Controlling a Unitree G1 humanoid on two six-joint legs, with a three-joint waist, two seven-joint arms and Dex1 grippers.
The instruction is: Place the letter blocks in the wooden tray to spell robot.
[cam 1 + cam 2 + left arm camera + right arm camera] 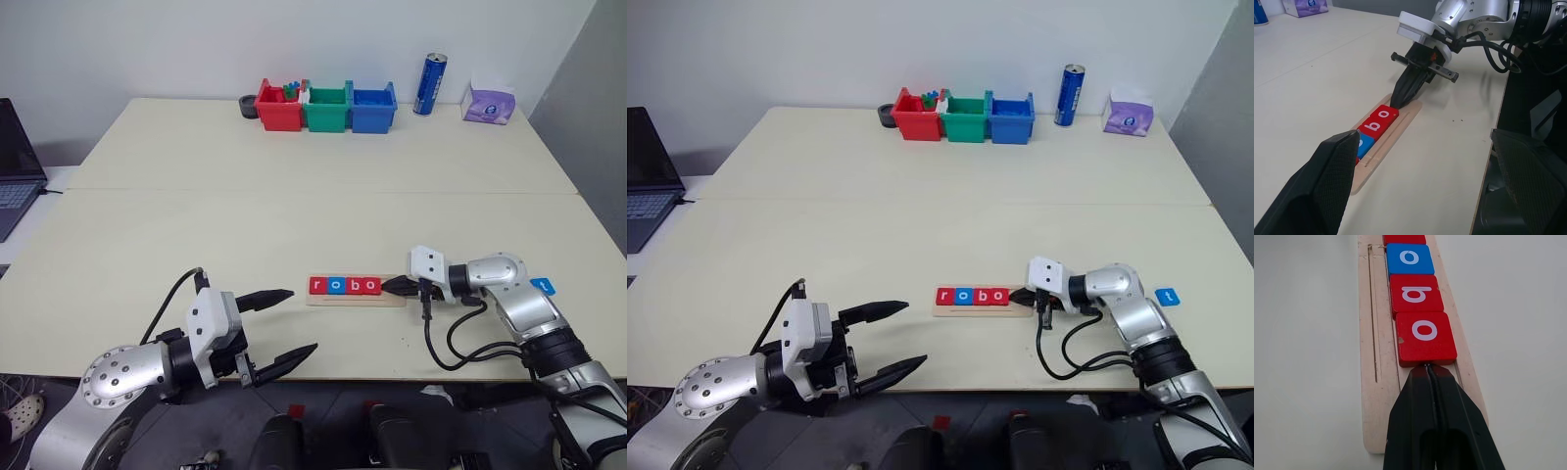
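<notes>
On the tray [356, 298], closed right gripper [400, 286] tips touch the last of four blocks [344, 285]; left gripper [291, 321] wide open, empty.

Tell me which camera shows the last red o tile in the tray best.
The right wrist view: the red o tile is close and square-on, with the shut right gripper at its edge. The left wrist view shows it at an angle, smaller. The head views show it tiny in the wooden tray.

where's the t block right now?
The blue t block lies flat on the table, not yet in the wooden tray: head view, robot's right, just beyond the right arm's elbow.
</notes>
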